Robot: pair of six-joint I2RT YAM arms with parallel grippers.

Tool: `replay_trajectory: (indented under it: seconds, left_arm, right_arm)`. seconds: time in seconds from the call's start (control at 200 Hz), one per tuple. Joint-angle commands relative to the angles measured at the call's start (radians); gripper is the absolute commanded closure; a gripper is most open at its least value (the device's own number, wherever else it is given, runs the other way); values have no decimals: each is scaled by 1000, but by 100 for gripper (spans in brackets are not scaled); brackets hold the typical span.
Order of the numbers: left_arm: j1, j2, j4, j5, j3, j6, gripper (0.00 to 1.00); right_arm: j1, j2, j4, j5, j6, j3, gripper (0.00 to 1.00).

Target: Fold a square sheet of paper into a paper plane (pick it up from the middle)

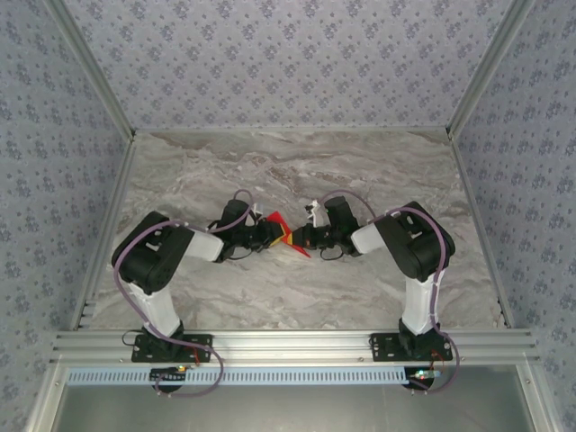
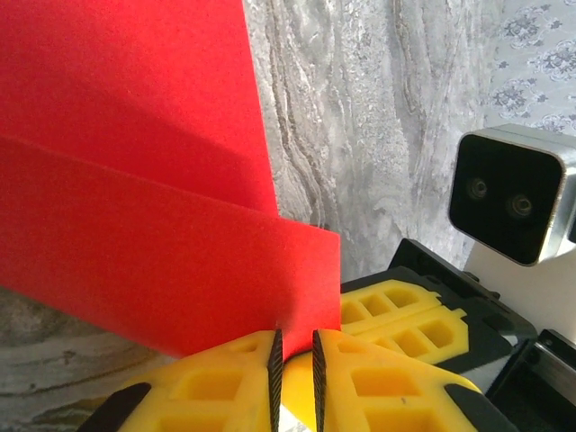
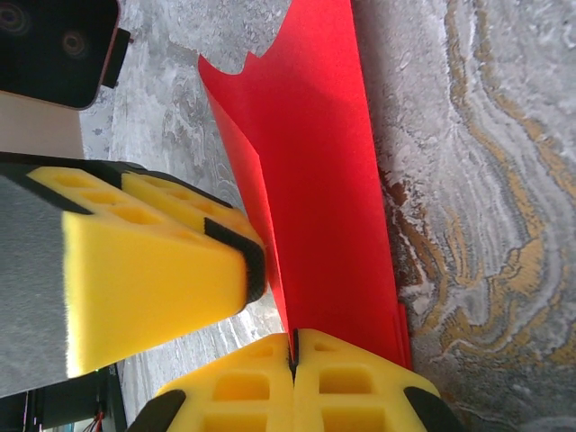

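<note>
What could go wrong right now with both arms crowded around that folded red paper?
The right jaws are shut on just one edge of the red paper, so a tug might tear it or pull it free. The left jaws stand slightly apart at a corner of the folded layers, so closing could crease it crooked. Both pairs of jaws sit very close together and might bump.

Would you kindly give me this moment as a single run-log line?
red paper: layered, mid-fold | right gripper: shut on red paper | left gripper: jaws narrowly apart at its edge, grip unclear
</note>
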Motion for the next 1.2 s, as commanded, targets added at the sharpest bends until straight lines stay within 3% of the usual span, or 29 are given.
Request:
replay_trajectory:
  seconds: [0.0, 0.205, 0.58, 0.934, 1.194]
  left_arm:
    - [-10, 25, 30, 9, 33, 29, 82]
    - [-10, 31, 16, 2, 42, 35, 83]
    - [-10, 49, -3, -15, 54, 35, 84]
    - [-10, 52, -25, -15, 70, 43, 84]
    - [-10, 49, -34, -9, 74, 47, 84]
  right_arm:
    - [-7, 14, -53, -2, -17, 18, 100]
    - [-6, -14, -116, -9, -32, 33, 90]
    - [-10, -117, -371, 33, -271, 64, 69]
    - [36, -196, -574, 180, -584, 79, 66]
    - [77, -171, -590, 258, -632, 116, 69]
